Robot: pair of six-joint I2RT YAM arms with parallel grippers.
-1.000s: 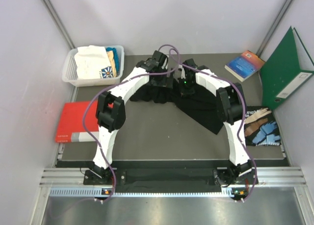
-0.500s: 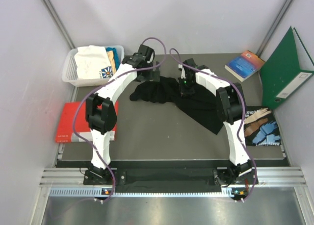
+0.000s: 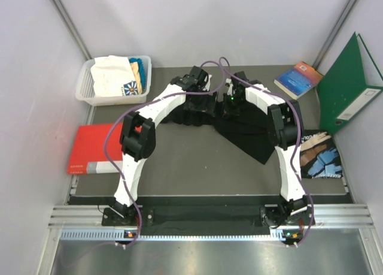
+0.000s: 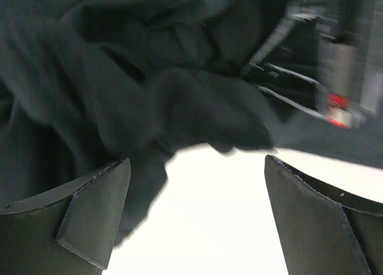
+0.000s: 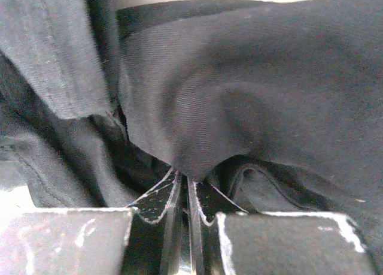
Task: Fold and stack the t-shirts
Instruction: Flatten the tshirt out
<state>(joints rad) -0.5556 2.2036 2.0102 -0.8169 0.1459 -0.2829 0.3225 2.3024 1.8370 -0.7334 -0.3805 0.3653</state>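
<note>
The black t-shirt (image 3: 246, 133) lies crumpled on the desk (image 3: 191, 167) at its far centre, with one flat portion spread toward the near right and a bunched portion under both wrists. The left end effector (image 3: 199, 100) is positioned over the bunched left part of the garment; in the left wrist view the left end effector (image 4: 196, 164) stands wide apart, with black cloth just beyond the fingers (image 4: 99, 209) and nothing gripped between them. The right end effector (image 3: 229, 110) is positioned just beside it over the garment's centre; in the right wrist view the right end effector (image 5: 182, 180) is drawn narrow, its tips pinching a raised fold of the black t-shirt (image 5: 251, 89). A white basket (image 3: 85, 94) at the far left corner holds a white t-shirt (image 3: 111, 74) and a teal-blue t-shirt (image 3: 141, 64). A red book (image 3: 90, 149) lies at the left edge, a blue book (image 3: 297, 79) at the far right, a green binder (image 3: 347, 89) leans against the right wall, and a black magazine (image 3: 320, 155) lies at the right edge.
</note>
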